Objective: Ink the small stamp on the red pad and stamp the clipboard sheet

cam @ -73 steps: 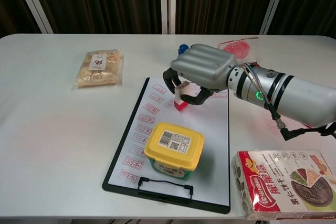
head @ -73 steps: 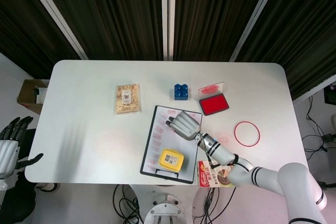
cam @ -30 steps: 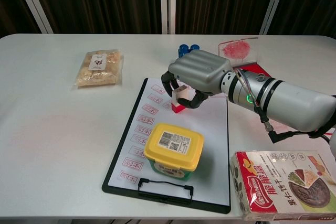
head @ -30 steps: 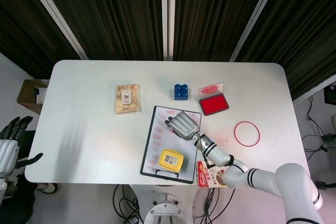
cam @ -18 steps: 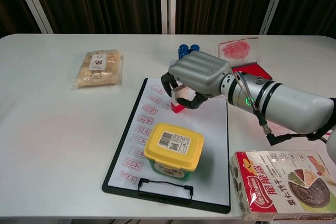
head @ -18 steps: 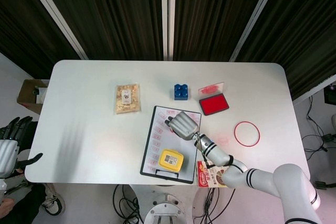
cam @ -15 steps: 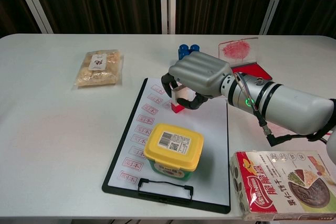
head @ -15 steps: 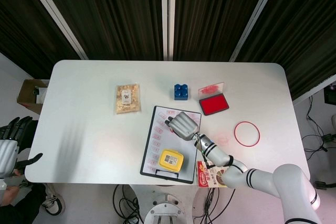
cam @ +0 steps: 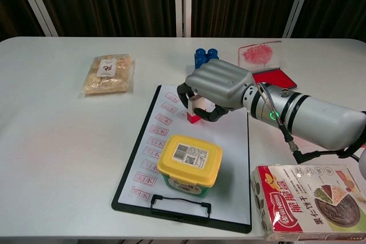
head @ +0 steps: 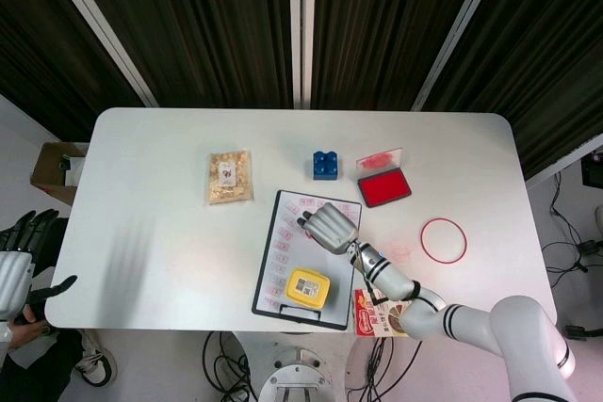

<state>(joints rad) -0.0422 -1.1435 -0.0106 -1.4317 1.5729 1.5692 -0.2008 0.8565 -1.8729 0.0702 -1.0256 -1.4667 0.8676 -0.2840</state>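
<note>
Barely moved since 2.4 s back, just settled lower. Right hand (cam: 220, 88) pinching small stamp (cam: 195, 112), red base down on clipboard sheet (cam: 231, 144), far of yellow tub (cam: 189, 161). Stamp feels light, rigid, tippy; gripping upper body, pressing straight. Left hand (head: 21, 265) idle, fingers apart.

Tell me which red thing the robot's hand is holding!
The small stamp with the red bottom, pinched by the right hand over the clipboard sheet. The red pad and red ring lie untouched on the table.
</note>
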